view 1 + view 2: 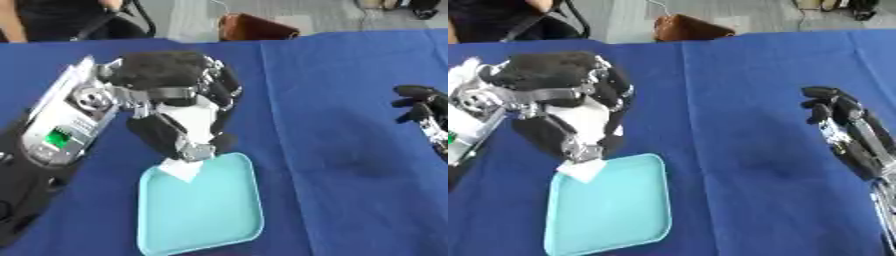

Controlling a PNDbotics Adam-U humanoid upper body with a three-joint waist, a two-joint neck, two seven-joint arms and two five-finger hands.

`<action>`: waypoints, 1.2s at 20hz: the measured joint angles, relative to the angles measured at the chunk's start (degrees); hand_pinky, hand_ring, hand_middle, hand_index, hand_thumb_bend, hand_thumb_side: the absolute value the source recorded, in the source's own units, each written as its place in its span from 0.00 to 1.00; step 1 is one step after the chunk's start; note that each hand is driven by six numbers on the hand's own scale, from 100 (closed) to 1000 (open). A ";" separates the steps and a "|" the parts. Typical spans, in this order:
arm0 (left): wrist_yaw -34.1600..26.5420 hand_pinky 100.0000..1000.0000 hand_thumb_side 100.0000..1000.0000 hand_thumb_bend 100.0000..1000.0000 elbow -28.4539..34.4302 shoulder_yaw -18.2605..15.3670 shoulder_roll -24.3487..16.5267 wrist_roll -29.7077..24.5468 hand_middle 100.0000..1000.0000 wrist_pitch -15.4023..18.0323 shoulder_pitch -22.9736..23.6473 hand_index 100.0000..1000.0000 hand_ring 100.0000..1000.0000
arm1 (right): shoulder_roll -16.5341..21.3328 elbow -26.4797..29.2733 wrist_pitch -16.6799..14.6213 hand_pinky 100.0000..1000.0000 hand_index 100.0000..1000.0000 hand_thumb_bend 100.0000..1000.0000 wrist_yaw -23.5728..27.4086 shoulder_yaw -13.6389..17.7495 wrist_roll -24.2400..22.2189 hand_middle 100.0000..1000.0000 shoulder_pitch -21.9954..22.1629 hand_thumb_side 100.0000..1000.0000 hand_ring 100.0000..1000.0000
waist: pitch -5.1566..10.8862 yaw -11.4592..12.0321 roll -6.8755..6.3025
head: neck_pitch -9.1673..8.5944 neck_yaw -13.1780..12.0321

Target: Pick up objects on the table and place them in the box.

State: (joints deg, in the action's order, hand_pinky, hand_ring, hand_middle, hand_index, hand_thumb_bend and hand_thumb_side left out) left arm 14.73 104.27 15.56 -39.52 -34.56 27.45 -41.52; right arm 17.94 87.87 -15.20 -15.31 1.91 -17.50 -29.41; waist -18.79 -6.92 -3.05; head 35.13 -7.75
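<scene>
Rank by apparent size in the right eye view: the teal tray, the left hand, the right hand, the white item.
1. Left hand and teal tray: look alike, and the hand sits nearer the camera, so unranked.
2. Right hand.
3. White item, pinched over the tray's corner.

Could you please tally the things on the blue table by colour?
Light blue: 1, the tray
White: 1, the small object pinched in the left hand over the tray's corner
Total: 2
</scene>
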 measured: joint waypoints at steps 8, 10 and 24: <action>1.69 0.00 0.01 0.00 -1.60 1.04 1.45 -0.58 0.21 0.51 0.95 0.23 0.00 | -0.05 -0.20 0.32 0.77 0.96 0.00 0.00 1.39 3.52 0.93 -0.14 0.88 0.88 | -0.31 -0.01 0.38 | 1.02 -0.05; 2.96 0.00 0.10 0.03 -2.20 1.38 1.80 -0.57 0.23 0.62 1.32 0.24 0.00 | -0.06 -0.19 0.33 0.80 0.97 0.00 -0.06 1.64 5.43 0.94 -0.15 0.88 0.89 | -0.32 -0.01 0.52 | 1.18 -0.17; 14.84 0.62 0.84 0.32 -8.50 1.92 4.06 4.60 0.78 5.94 3.54 0.76 0.72 | -0.28 0.05 -0.16 0.83 0.96 0.00 -0.47 1.66 9.66 0.93 -0.68 0.86 0.90 | -2.07 -0.18 1.70 | 0.93 -0.44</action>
State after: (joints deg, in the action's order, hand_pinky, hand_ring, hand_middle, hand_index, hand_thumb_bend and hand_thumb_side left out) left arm 29.57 95.76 17.47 -35.46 -29.95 33.39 -37.99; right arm 17.66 87.92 -15.36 -15.77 3.56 -7.84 -30.09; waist -20.86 -7.09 -1.34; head 36.07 -8.19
